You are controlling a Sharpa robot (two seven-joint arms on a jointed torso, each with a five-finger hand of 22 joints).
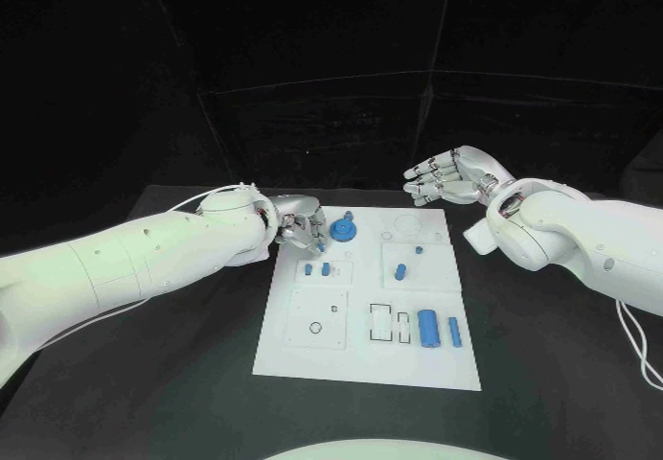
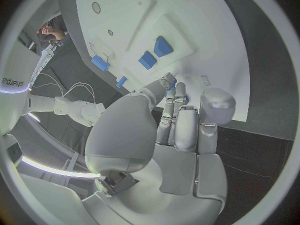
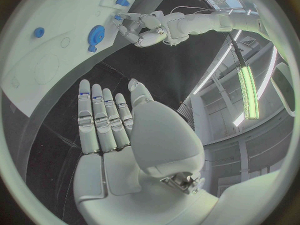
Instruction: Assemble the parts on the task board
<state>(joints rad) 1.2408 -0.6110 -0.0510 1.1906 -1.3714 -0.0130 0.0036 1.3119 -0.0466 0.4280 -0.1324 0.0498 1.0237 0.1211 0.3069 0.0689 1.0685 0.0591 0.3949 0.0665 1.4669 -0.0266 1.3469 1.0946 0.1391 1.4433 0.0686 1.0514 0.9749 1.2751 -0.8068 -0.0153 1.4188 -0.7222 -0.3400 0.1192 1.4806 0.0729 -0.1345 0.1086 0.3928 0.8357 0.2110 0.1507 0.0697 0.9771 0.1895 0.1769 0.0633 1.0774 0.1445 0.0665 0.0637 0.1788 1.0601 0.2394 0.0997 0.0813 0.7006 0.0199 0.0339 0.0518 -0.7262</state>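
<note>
Nearest on the white task board (image 1: 311, 355), toward its right, lie two blue parts (image 1: 430, 329). Farther left, the left hand (image 1: 297, 226) pinches a small blue piece at the board's edge. Beyond the far right corner, the right hand (image 1: 453, 176) hovers open, holding nothing, above the surface (image 1: 152, 383).

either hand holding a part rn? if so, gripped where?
Right hand holds nothing, fingers straight and apart. Left hand has its fingertips down at the task board edge; a speck of blue shows there, but a hold cannot be told.
</note>
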